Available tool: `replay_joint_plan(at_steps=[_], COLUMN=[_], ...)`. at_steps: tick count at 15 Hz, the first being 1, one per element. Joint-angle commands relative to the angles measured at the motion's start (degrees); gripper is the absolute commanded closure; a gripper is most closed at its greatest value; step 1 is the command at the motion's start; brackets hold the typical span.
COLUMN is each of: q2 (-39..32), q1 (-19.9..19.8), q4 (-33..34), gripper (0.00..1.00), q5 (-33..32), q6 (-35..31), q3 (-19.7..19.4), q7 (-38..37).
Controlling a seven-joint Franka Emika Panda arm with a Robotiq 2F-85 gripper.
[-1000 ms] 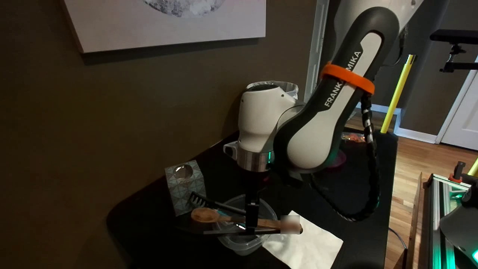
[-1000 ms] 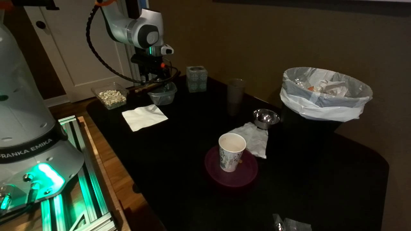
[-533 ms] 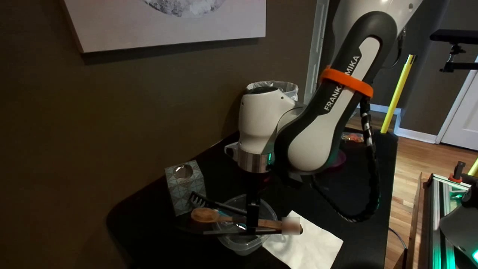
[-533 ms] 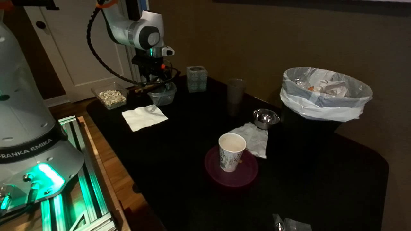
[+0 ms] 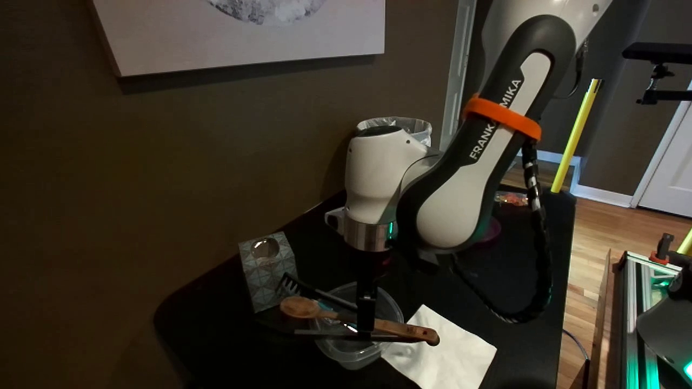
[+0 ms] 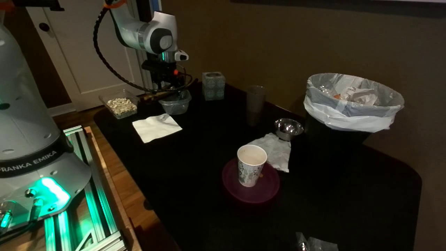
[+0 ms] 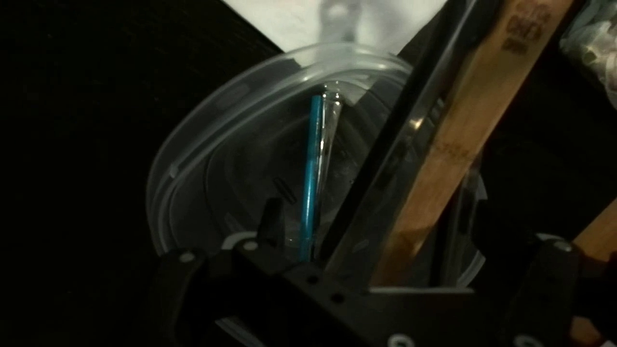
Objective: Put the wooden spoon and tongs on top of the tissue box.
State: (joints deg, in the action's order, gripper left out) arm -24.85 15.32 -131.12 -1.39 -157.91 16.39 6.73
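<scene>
The orange-brown wooden spoon (image 5: 397,328) lies across the clear container (image 5: 351,359), its head towards the tissue box (image 5: 265,275). The dark tongs (image 5: 327,298), with a toothed end, lie along it. In the wrist view the spoon (image 7: 462,120) lies between the tongs' arms; the left arm (image 7: 376,164) is black. My gripper (image 7: 378,219) has its fingers wide apart, around spoon and tongs over the container. Fingertip contact is too dark to tell. In an exterior view my gripper (image 5: 366,324) stands mid-handle. The patterned grey tissue box (image 6: 213,89) has a bare top.
A white napkin (image 5: 454,351) lies beside the clear container. A square tub of pale bits (image 6: 122,106) stands near the table edge. A blue stick (image 7: 311,168) lies in the container. A cup (image 6: 251,164), steel bowl (image 6: 288,128) and bin (image 6: 334,139) stand farther off.
The spoon has turned slightly; its handle end sits lower in an exterior view. The tongs' toothed end and the clear container have shifted slightly. The arm has barely moved.
</scene>
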Motion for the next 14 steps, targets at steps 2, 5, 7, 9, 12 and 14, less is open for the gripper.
replay_joint_plan(at_steps=[2, 5, 7, 9, 12, 14], q2=[0.63, 0.82, 0.37, -0.01, -0.28, -0.1], q1=[-1.05, -0.76, -0.47, -0.45, 0.38, 0.14], q4=[-0.28, -0.33, -0.23, 0.13, 0.48, 0.58], gripper=[0.0, 0.0, 0.0, 0.0, 0.0, 0.0], q5=[1.93, 2.32, 2.07, 2.11, 1.55, 2.19], q6=[1.49, 2.64, 2.0, 2.69, 4.97, 6.95], q3=[1.34, 1.03, 0.48, 0.24, -0.91, -0.72], q7=[-0.34, -1.04, -1.29, -1.66, -3.77, -4.45])
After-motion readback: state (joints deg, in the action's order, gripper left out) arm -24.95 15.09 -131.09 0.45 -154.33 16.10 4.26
